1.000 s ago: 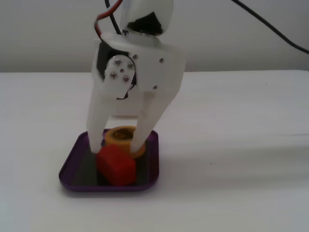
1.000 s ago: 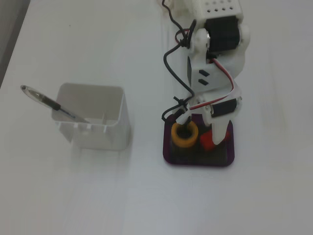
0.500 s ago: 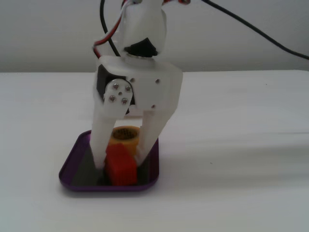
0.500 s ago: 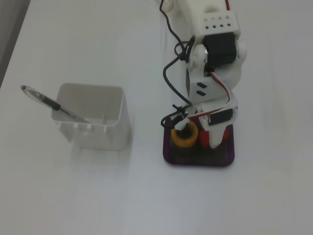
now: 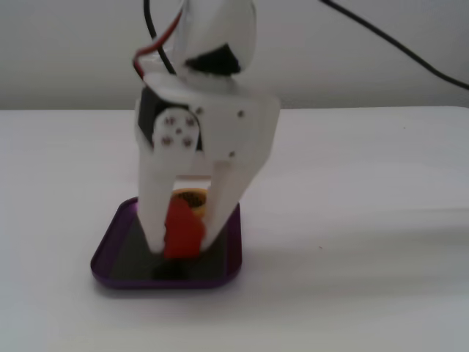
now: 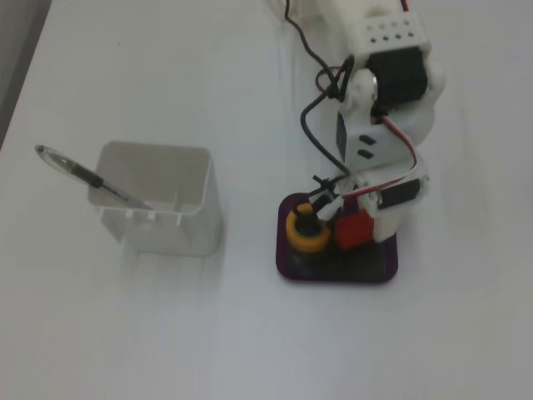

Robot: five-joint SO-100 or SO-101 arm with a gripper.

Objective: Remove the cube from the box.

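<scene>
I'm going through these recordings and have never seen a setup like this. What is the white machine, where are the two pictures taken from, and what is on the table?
The white machine is a small robot arm; the two-fingered pincer at its end is its tool. One fixed view looks at it from low on the table, facing the arm; the other looks down from above.

On the white table lies a shallow square purple tray with a dark bottom. In it are a small solid red block and a yellow tape roll beside it. The tool has its fingers on either side of the red block and appears shut on it; the block looks tilted, though I cannot tell whether it has left the tray floor.

Apart from the tray, to its left in the view from above, stands a tall white rectangular container with a pen leaning out of it.
</scene>
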